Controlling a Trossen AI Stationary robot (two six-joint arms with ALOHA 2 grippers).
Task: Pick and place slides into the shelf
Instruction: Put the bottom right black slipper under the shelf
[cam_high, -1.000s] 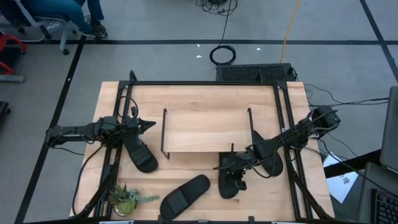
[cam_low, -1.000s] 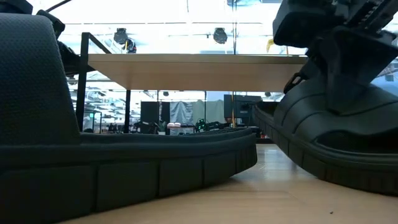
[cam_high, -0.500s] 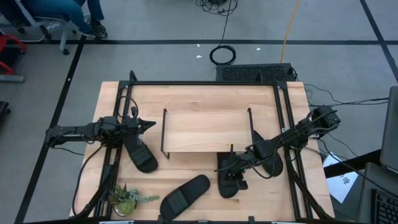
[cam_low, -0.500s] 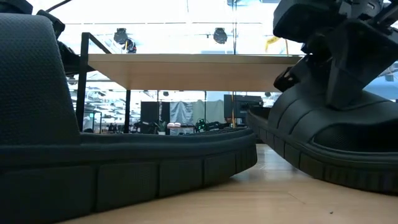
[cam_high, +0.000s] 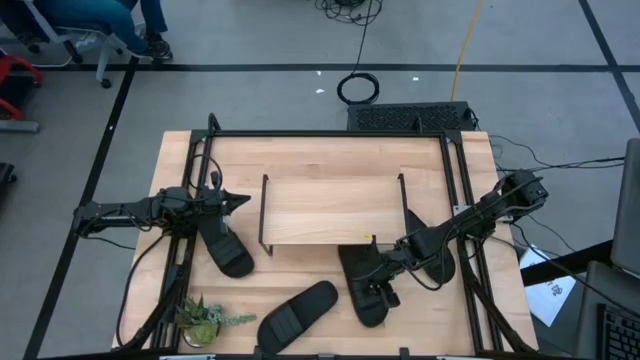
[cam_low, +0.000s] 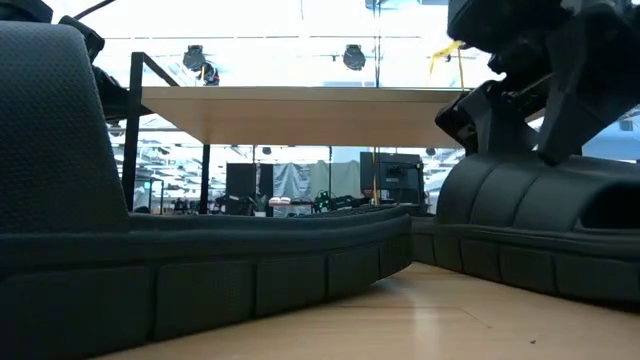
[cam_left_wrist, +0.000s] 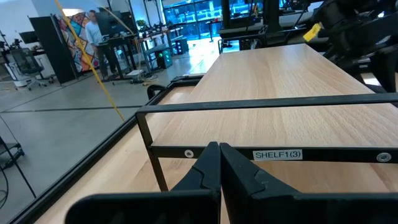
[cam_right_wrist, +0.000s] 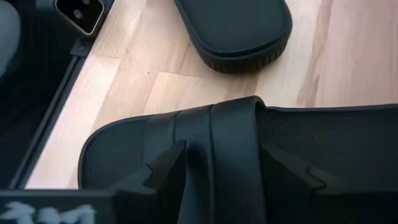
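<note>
Swung round toward the shelf (cam_high: 332, 208) since a second ago, the slide (cam_high: 362, 283) is released by the right end effector (cam_high: 381, 277); left end effector (cam_high: 222, 203) clenched; shelf top bare

Right gripper (cam_high: 378, 283) shifted slightly toward the bottom of the high view since 1.0 s ago, carrying the slide (cam_high: 362, 282) along. Slide rotated: far end now swung up-left, reaching just under the lower right edge of the shelf (cam_high: 330, 208); near end now lower right of center, farther down the frame than before. In the low view, same slide (cam_low: 540, 240) gone from tilted, toe raised off the bench (cam_low: 400, 325), to lying level and lower at right of frame, front edge now closer to the big foreground slide (cam_low: 200, 270). Fingers (cam_right_wrist: 165, 171) now part open around the strap.
</note>
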